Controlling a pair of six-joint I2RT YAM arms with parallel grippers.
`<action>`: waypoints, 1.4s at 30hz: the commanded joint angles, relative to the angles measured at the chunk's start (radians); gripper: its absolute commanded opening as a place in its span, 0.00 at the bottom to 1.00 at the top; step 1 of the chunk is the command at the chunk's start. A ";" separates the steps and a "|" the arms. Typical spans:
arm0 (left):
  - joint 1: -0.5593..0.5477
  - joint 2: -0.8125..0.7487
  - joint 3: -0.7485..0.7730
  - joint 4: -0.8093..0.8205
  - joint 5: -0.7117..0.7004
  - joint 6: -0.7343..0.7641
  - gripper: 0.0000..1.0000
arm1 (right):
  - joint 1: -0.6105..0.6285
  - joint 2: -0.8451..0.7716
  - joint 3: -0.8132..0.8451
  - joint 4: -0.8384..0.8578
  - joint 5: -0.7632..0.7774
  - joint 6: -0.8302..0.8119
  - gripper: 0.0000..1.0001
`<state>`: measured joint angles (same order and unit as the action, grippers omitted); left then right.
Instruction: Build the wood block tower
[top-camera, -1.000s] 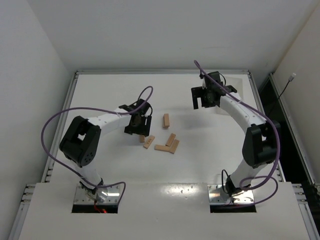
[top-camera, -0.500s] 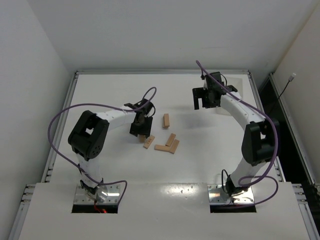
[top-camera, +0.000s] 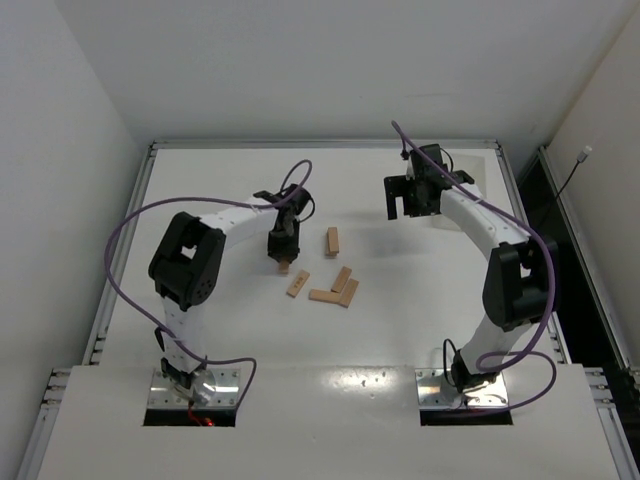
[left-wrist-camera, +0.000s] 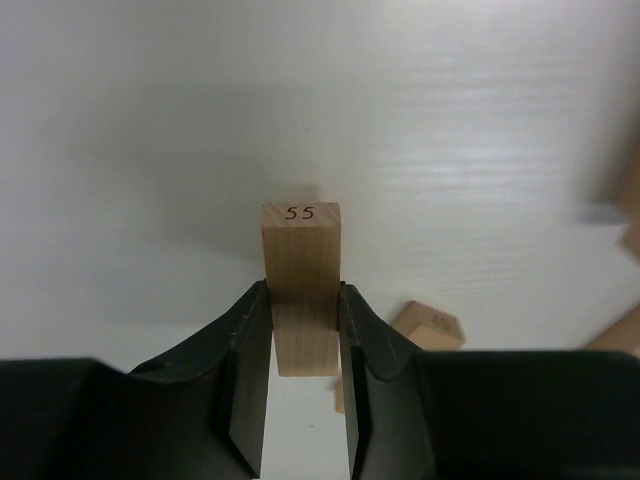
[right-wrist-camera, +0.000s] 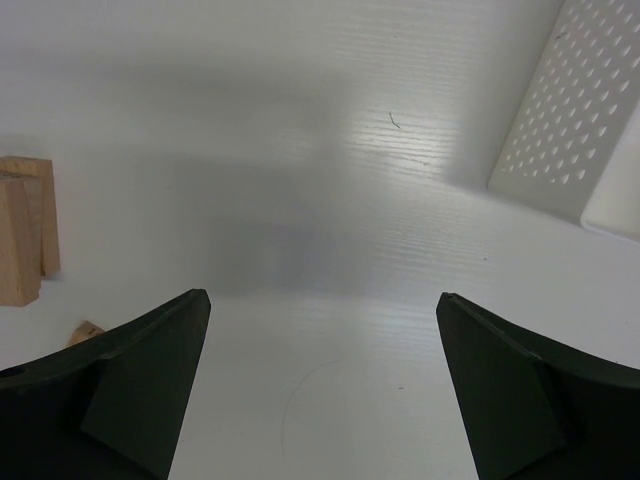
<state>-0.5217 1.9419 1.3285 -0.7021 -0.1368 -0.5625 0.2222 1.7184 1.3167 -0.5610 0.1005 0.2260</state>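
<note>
Wood block (left-wrist-camera: 301, 250) marked 55 is sitting between the left gripper (left-wrist-camera: 302, 300) jaws, which are gripping its sides at the tabletop (left-wrist-camera: 450, 120); looks like the pick step, next calling for a straight lift clear of the loose blocks (left-wrist-camera: 430, 325) right of the jaws; right gripper (right-wrist-camera: 322, 297) jaws hanging wide open, empty.

Robotics lab, small test cell by look of it. Bare white table (top-camera: 230, 330), plain white walls (top-camera: 60, 150) at left, back and right, metal rail (top-camera: 320, 144) along table edge. Left arm (top-camera: 185, 265) and right arm (top-camera: 515, 285) bolted on steel plates (top-camera: 228, 395) at near edge, purple cables (top-camera: 118, 228) looping loose. Wood block (left-wrist-camera: 300, 260) stamped with number, test-prop style. Dark strip beyond right rail, possibly floor, hard to tell.
</note>
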 joint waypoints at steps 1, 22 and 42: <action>0.017 0.005 0.165 -0.069 -0.004 -0.063 0.00 | 0.012 0.004 0.003 0.013 -0.010 0.019 0.94; -0.106 0.107 0.511 -0.158 0.017 -0.177 0.00 | 0.031 0.004 0.013 0.013 -0.019 0.029 0.94; -0.153 0.215 0.630 -0.158 -0.006 -0.168 0.00 | 0.031 0.004 0.004 0.013 -0.019 0.029 0.94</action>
<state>-0.6689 2.1357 1.9121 -0.8646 -0.1329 -0.7197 0.2466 1.7420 1.3167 -0.5625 0.0753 0.2394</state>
